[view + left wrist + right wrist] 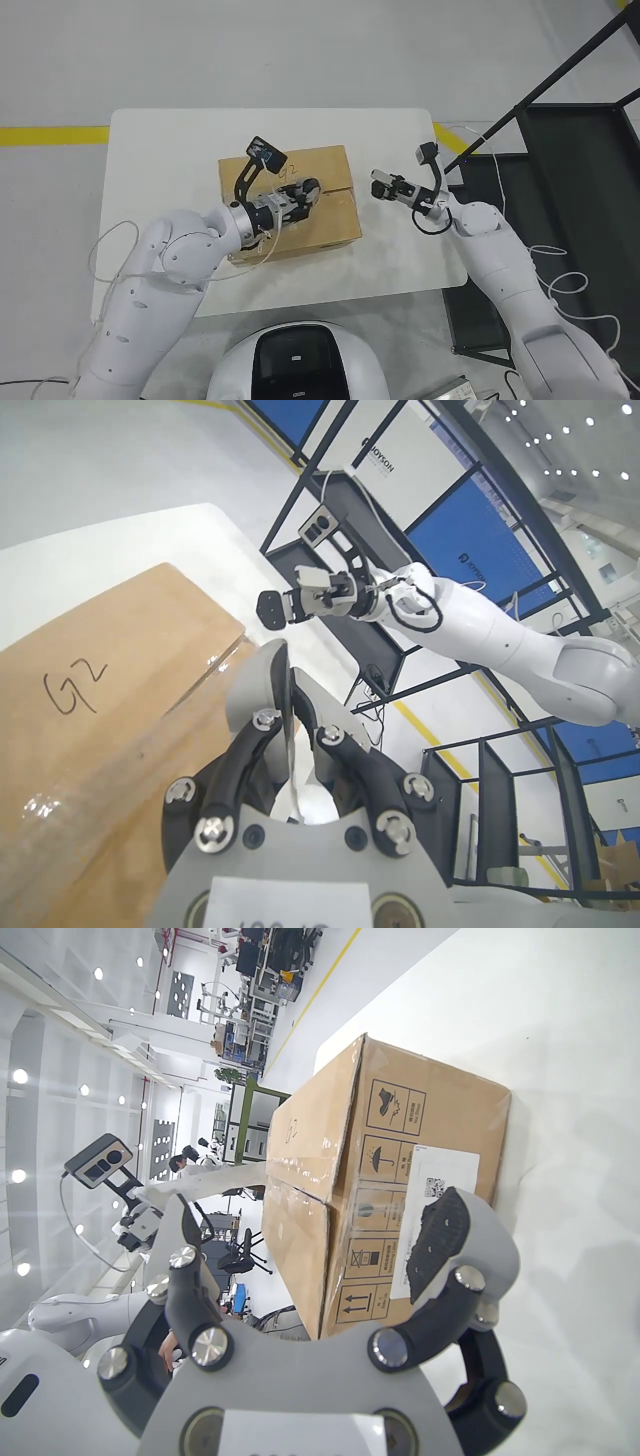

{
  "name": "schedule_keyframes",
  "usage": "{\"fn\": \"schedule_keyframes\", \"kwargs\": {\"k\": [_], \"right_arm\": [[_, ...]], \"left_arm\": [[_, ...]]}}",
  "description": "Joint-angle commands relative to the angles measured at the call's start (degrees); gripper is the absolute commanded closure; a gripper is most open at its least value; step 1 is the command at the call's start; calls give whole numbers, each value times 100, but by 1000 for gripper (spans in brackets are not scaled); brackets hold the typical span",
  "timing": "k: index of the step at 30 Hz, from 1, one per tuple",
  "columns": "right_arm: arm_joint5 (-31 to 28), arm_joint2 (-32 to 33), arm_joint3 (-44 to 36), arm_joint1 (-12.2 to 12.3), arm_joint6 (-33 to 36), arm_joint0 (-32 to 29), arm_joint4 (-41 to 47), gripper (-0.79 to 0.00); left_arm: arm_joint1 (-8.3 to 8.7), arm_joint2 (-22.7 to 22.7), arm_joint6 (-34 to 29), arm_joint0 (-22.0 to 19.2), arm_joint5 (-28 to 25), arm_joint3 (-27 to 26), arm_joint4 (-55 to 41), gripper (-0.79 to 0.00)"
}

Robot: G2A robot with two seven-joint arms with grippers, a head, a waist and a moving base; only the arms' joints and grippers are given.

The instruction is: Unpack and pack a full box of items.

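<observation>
Closest to me, my left gripper (286, 660) sits over the top of the box (330, 228), at the end of the taped centre seam nearest my other arm. Its fingers are pressed together, and I cannot tell whether they pinch anything. The cardboard box stands in the middle of the white bench (160, 170), its flaps closed and sealed with clear tape, with a handwritten mark on the lid. A white label (445, 1163) and printed handling symbols are on the end face turned toward my right arm. My right gripper (381, 187) hangs above the bench just beside that end face, apart from the cardboard, fingers spread wide and holding nothing. Beyond the bench on that side stands a black metal rack (570, 150), and a yellow line (50, 135) runs across the floor farther off.
</observation>
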Motion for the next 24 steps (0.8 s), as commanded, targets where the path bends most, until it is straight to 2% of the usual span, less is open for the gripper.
{"fn": "schedule_keyframes", "kwargs": {"k": [1,11,24], "right_arm": [[9,2,9,-1,6,-2,3,-785],[-23,64,123,-1,-120,-4,4,-785],[-257,748,364,152,-692,-451,151,-785]], "left_arm": [[2,12,-57,-20,55,4,-24,0],[-21,207,-332,-274,286,609,-130,0],[-136,617,-326,-751,379,1423,-484,0]]}}
